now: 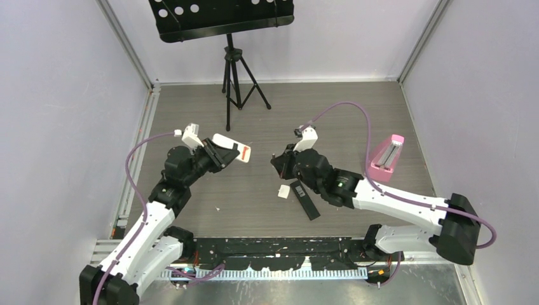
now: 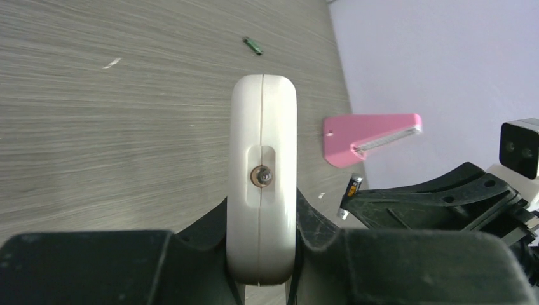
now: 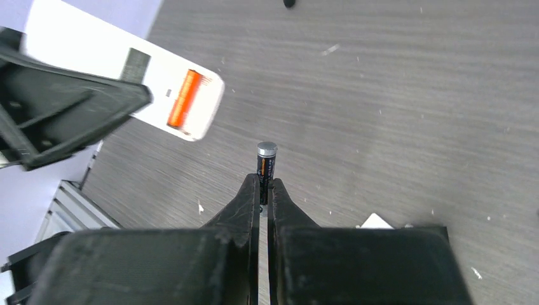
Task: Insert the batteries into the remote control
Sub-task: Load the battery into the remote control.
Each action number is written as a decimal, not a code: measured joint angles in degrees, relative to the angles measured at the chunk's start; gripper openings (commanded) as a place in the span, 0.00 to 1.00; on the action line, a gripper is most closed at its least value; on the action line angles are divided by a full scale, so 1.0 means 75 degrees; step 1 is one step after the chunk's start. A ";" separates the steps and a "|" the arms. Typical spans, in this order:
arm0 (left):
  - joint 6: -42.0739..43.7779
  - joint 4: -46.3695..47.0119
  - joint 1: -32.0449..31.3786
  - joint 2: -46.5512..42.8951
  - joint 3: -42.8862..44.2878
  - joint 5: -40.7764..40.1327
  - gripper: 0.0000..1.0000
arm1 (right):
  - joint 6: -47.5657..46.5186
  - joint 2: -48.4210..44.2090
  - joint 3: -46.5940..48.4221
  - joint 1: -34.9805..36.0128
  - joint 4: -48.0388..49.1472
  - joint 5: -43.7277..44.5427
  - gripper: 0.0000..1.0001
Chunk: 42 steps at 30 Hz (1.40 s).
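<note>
My left gripper is shut on a white remote control and holds it above the table; in the left wrist view this remote shows edge-on between the fingers. An orange battery lies in the remote's open compartment. My right gripper is shut on a dark battery with a silvery end, just right of the remote and apart from it. A green battery lies on the table farther off. A black remote lies flat under the right arm.
A small white cover piece lies beside the black remote. A pink holder stands at the right. A black music stand on a tripod stands at the back. Walls close the table on three sides.
</note>
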 measured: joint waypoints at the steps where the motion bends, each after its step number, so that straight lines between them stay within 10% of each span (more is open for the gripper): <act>1: -0.0093 0.0321 0.0000 0.0105 -0.0064 0.0154 0.00 | -0.0152 -0.0175 -0.0038 0.0000 0.0087 0.0012 0.00; 14: -0.1303 0.3631 -0.0160 0.0985 -0.0761 0.1201 0.00 | -0.0761 -0.1244 -0.0143 0.0000 0.0947 -0.0388 0.00; 26: -0.3010 0.4762 -0.0210 0.1061 -0.1731 0.0892 0.00 | 0.1938 0.0204 0.3115 -0.0321 -0.3115 -0.0318 0.00; 42: -0.4033 0.4829 -0.0210 0.0956 -0.2040 0.0577 0.00 | 0.3104 0.1530 0.3570 -0.0533 -0.4001 -0.1495 0.00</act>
